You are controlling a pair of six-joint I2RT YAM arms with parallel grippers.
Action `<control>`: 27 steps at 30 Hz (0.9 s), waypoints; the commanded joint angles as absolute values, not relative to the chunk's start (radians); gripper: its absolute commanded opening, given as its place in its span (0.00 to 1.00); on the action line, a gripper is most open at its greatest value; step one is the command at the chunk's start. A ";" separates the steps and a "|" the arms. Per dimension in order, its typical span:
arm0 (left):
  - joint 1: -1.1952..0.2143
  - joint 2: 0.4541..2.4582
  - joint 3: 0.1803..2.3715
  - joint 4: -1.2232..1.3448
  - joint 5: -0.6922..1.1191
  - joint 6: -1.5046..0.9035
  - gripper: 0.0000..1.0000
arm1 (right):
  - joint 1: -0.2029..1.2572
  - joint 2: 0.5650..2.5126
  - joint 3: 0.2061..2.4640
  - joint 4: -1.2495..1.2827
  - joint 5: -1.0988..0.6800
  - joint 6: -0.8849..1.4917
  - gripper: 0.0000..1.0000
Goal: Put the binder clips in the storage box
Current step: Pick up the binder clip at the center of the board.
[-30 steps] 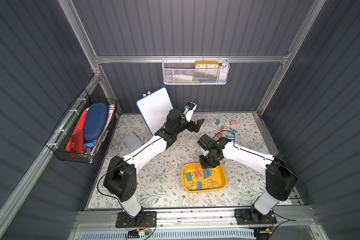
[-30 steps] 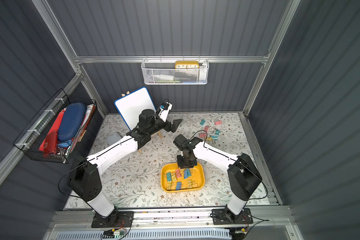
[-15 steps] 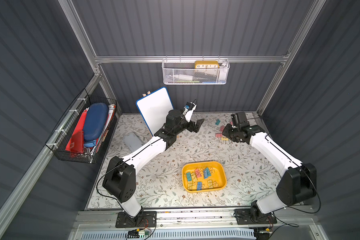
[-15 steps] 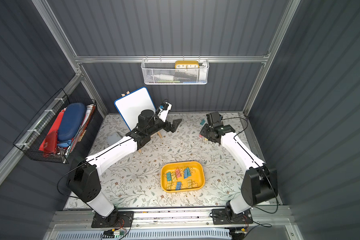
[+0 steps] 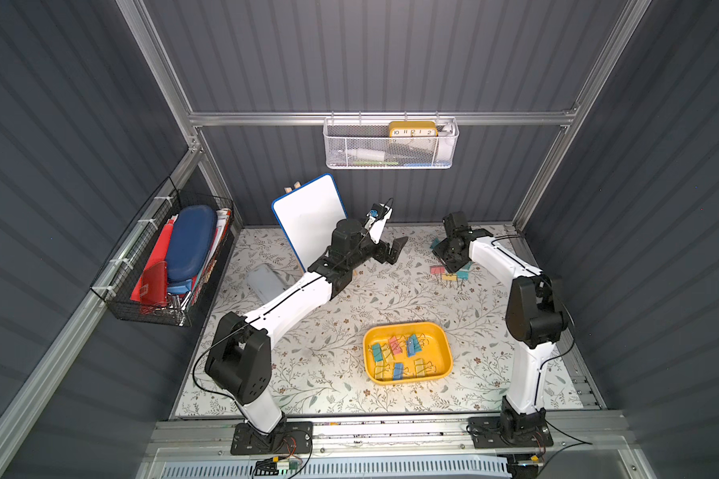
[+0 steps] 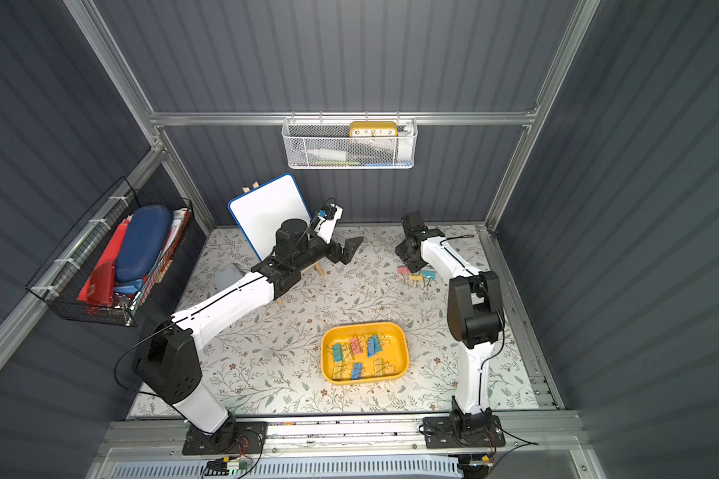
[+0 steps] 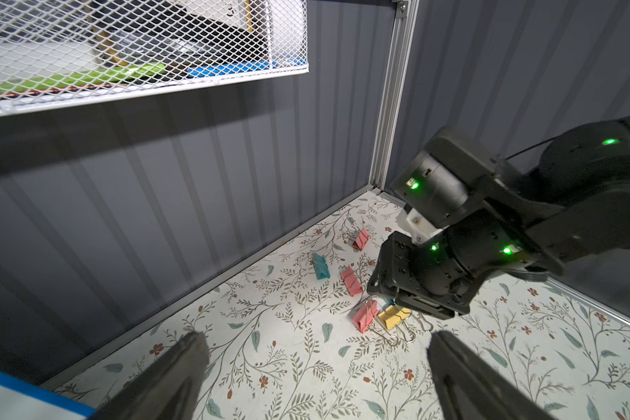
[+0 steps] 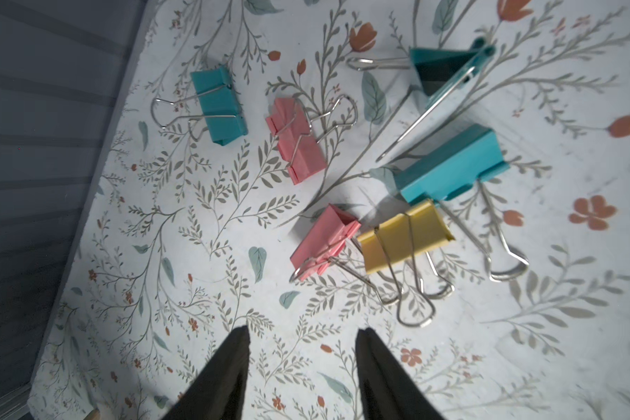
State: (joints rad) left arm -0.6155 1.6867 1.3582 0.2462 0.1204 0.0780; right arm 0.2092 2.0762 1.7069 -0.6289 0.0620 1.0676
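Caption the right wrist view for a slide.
Right gripper, jaws apart and empty, hovers over six binder clips on the floral mat.

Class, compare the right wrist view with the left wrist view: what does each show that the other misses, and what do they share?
Right wrist only: the empty gap between the parted fingers of the right hand, and a teal clip with splayed handles. Left wrist only: the white mesh basket on the wall, the right arm from outside, and the left hand, wide open. Shared: the pink clip beside the yellow clip on the floral mat.
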 commanded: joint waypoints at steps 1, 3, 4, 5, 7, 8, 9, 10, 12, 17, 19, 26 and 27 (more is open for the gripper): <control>-0.616 1.656 1.356 0.255 0.115 0.086 0.99 | 0.202 2.126 1.746 -0.688 0.053 1.088 0.53; -0.616 1.655 1.358 0.255 0.114 0.087 0.99 | 0.196 2.150 1.751 -0.674 0.042 1.074 0.49; -0.616 1.655 1.358 0.255 0.114 0.087 0.99 | 0.194 2.158 1.753 -0.670 0.036 1.069 0.47; -0.617 1.655 1.358 0.255 0.113 0.086 0.99 | 0.190 2.163 1.752 -0.666 0.029 1.064 0.43; -0.616 1.654 1.358 0.252 0.112 0.086 0.99 | 0.189 2.157 1.741 -0.647 0.021 1.052 0.32; -0.617 1.654 1.358 0.253 0.111 0.087 0.99 | 0.189 2.151 1.733 -0.637 0.013 1.047 0.28; -0.617 1.654 1.358 0.252 0.110 0.086 0.99 | 0.189 2.141 1.725 -0.624 0.002 1.041 0.23; -0.617 1.654 1.357 0.252 0.110 0.086 0.99 | 0.190 2.129 1.715 -0.614 -0.011 1.031 0.18; -0.616 1.655 1.358 0.252 0.109 0.087 0.99 | 0.190 2.108 1.704 -0.612 -0.031 1.018 0.10; -0.615 1.655 1.361 0.256 0.107 0.086 0.99 | 0.197 2.010 1.638 -0.598 -0.066 0.975 0.00; -0.617 1.655 1.359 0.257 0.107 0.086 0.99 | 0.202 1.958 1.612 -0.600 -0.068 0.949 0.00; -0.616 1.651 1.358 0.258 0.107 0.086 0.99 | 0.247 1.719 1.504 -0.644 -0.123 0.802 0.00; -0.617 1.649 1.358 0.256 0.109 0.086 0.99 | 0.256 1.668 1.470 -0.647 -0.144 0.777 0.00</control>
State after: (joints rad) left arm -0.6155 1.6863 1.3582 0.2462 0.1070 0.0780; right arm 0.2310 1.7607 1.5219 -0.6064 -0.0868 0.8764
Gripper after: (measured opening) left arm 0.994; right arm 0.050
